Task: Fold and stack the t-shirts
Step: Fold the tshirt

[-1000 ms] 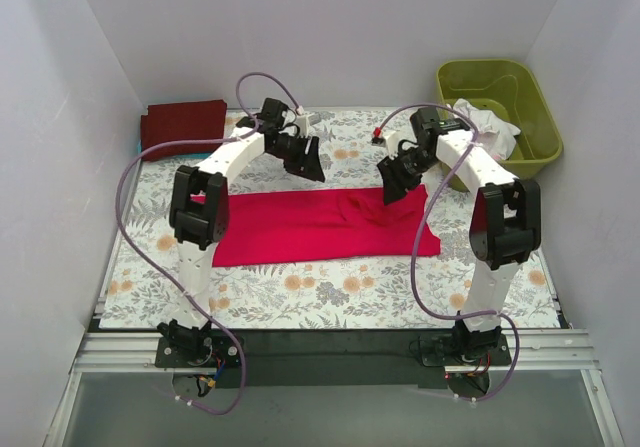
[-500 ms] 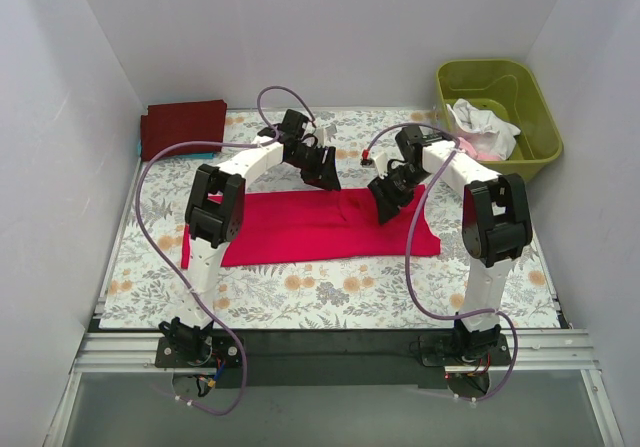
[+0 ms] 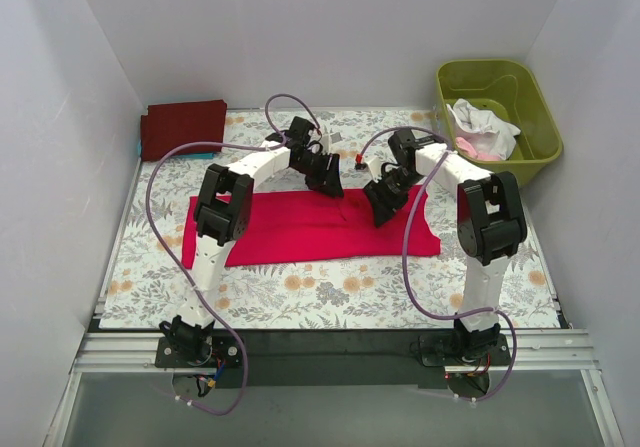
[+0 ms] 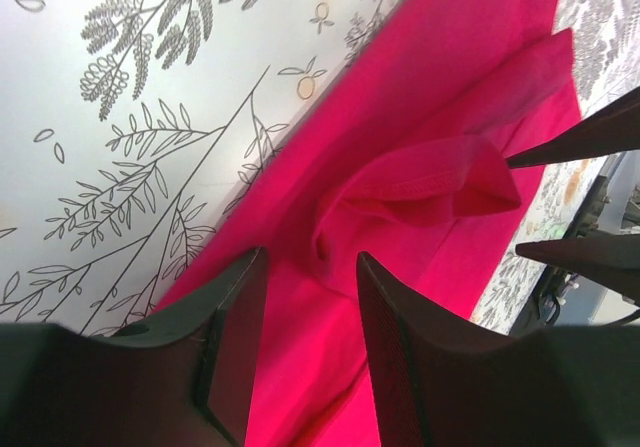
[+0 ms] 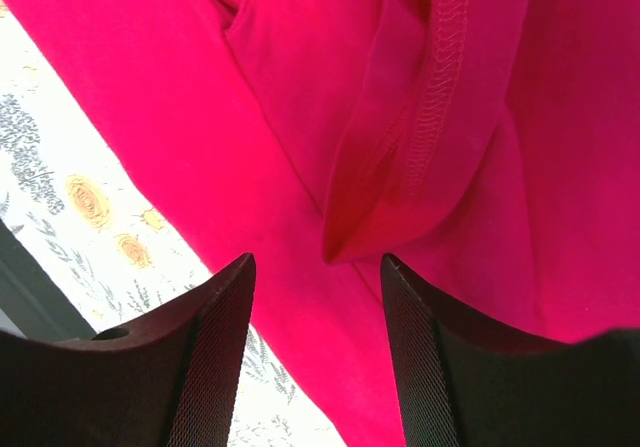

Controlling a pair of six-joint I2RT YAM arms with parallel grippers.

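Note:
A bright crimson red t-shirt (image 3: 300,227) lies folded into a long strip across the middle of the floral table cloth (image 3: 330,292). A sleeve flap is bunched near its far edge, seen in the left wrist view (image 4: 420,182) and the right wrist view (image 5: 420,137). My left gripper (image 3: 330,180) is open just above the shirt's far edge (image 4: 310,262). My right gripper (image 3: 383,207) is open over the bunched flap (image 5: 318,259). A folded dark maroon t-shirt (image 3: 182,124) lies at the far left corner. White and pale pink shirts (image 3: 482,127) sit in the tub.
The olive-green tub (image 3: 497,107) stands at the far right. White walls close in the cell on three sides. The right gripper's fingertips (image 4: 590,142) show at the right edge of the left wrist view.
Both grippers have moved inward and down toward the middle of the red shirt's far edge. The shirt's left end now shows more as the left arm shifted right.

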